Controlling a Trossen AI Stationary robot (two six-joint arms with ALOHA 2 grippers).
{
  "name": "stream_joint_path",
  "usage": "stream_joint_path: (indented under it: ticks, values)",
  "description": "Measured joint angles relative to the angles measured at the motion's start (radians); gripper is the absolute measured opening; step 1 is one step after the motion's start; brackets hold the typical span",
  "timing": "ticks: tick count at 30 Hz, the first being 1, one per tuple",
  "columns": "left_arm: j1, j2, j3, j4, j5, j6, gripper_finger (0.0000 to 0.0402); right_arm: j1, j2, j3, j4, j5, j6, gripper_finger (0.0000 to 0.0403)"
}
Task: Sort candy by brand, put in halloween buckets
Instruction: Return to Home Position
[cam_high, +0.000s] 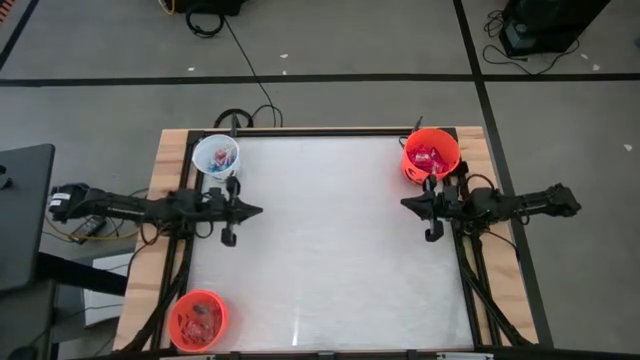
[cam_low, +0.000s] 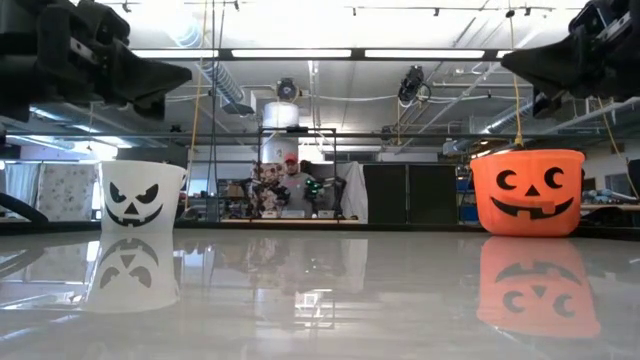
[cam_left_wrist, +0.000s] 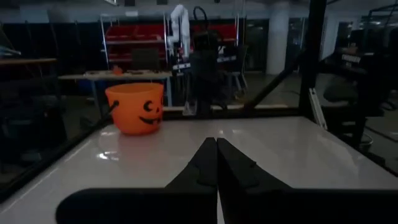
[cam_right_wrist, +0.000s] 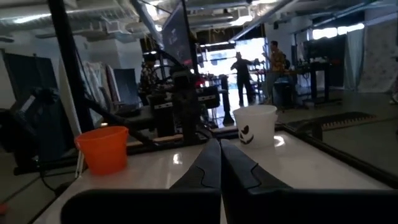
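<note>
Three halloween buckets stand on the white table. A white one (cam_high: 216, 156) at the far left holds blue and red candy (cam_high: 221, 158). An orange one (cam_high: 431, 155) at the far right holds red packets (cam_high: 428, 159). A second orange one (cam_high: 199, 320) at the near left also holds candy. My left gripper (cam_high: 258, 210) hovers shut at the table's left side, pointing level toward the right. My right gripper (cam_high: 404, 204) hovers shut at the right side, pointing left. Both are bare. The left wrist view shows the far-right bucket (cam_left_wrist: 135, 107), the right wrist view the white one (cam_right_wrist: 255, 124).
The white tabletop (cam_high: 330, 260) lies bare between the two grippers. A black rim and wooden frame (cam_high: 160, 170) border it. Cables (cam_high: 245, 70) run over the floor behind. People (cam_low: 290, 185) stand in the room beyond the far edge.
</note>
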Motion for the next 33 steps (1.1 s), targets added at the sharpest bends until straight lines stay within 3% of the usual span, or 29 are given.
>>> stream_joint_path:
  ticks: [4, 11, 20, 25, 33]
  values:
    - [0.0, -0.053, 0.001, -0.035, 0.01, -0.002, 0.0001, -0.01, 0.0, 0.0, 0.004, -0.009, -0.017, 0.0003]
    - [0.0, -0.211, 0.089, -0.425, 0.01, 0.027, 0.0001, -0.027, 0.0, 0.0, 0.004, -0.025, -0.04, 0.0003]
    - [0.0, -0.451, 0.125, -0.745, -0.008, 0.054, 0.0001, -0.027, -0.007, 0.0, 0.004, -0.025, -0.121, 0.0003]
    - [0.0, -0.558, 0.125, -0.783, -0.032, 0.069, 0.0001, -0.027, -0.042, 0.0, -0.009, -0.025, -0.144, 0.0003]
    - [0.0, -0.563, 0.125, -0.867, -0.055, 0.084, 0.0002, -0.027, -0.1, 0.0, -0.09, -0.025, -0.165, 0.0004]
